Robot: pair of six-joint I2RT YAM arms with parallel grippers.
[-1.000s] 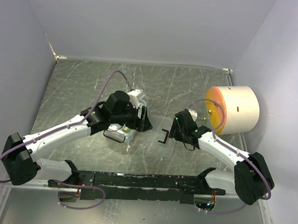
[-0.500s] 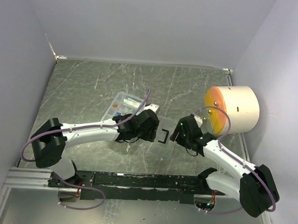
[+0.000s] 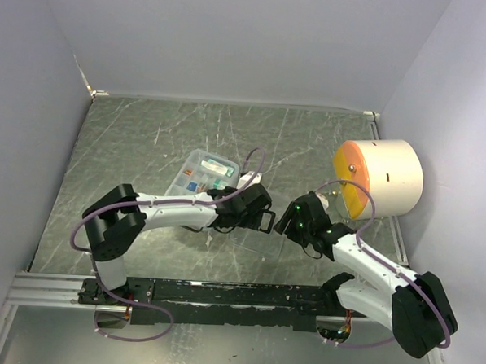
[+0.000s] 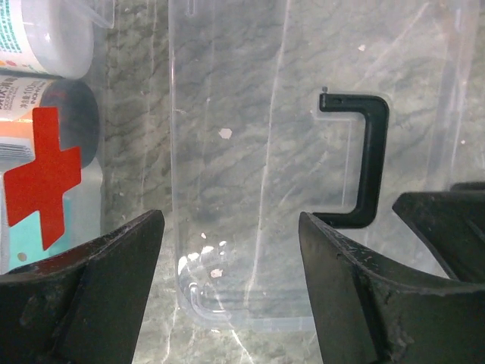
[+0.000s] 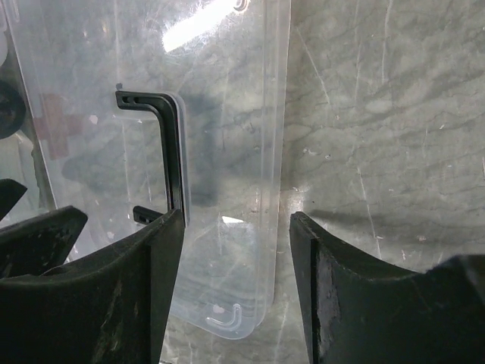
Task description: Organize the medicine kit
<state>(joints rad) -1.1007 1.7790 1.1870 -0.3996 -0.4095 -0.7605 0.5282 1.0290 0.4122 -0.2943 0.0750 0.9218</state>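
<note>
The medicine kit (image 3: 196,173), a clear box with small bottles and packets inside, sits left of centre; its red cross (image 4: 44,176) shows at the left of the left wrist view. A clear lid (image 4: 250,152) with a black handle (image 4: 370,159) lies flat on the table to the kit's right. My left gripper (image 3: 261,218) hangs open over the lid's near end, nothing between its fingers (image 4: 114,296). Facing it from the right, my right gripper (image 3: 283,225) is open, straddling the lid's long edge (image 5: 276,152) beside the handle (image 5: 173,152).
A big cream cylinder with an orange face (image 3: 386,180) lies on its side at the right edge of the table. Pale walls close in the grey marbled tabletop (image 3: 148,128) on three sides. The two grippers are nearly touching over the lid.
My left arm has turned and come down low over the lid, leaving more of the kit in view. The right gripper has shifted slightly toward the near edge.
</note>
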